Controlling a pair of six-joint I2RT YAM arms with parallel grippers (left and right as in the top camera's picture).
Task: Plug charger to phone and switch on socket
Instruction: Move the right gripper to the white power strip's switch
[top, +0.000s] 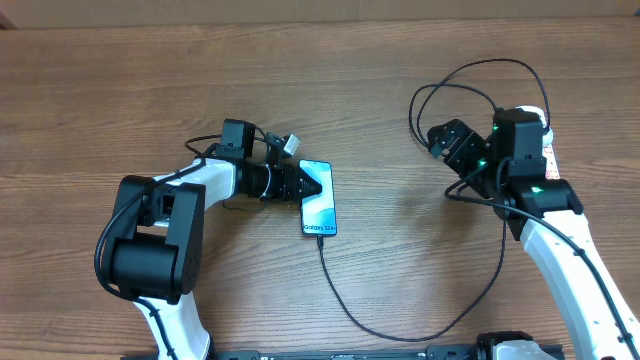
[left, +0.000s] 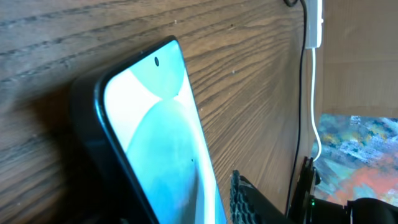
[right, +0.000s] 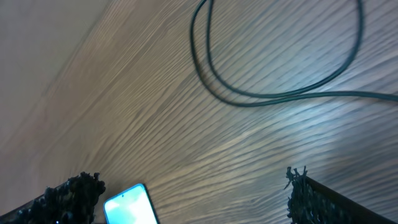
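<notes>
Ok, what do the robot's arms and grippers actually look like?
Both the left arm and right arm have glossy white link shells joined by bulky black cylindrical joint housings. The left gripper and right gripper are black, with rough textured finger pads. Small green lights glow on the right wrist, and thin black cables loop beside the joints.

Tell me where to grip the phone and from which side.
Pinch the phone across its two long edges, near the free far end, coming down from above with the left pincer beside it. It looks slim and flat, so only the narrow width likely fits; the charger occupies the near end.
</notes>
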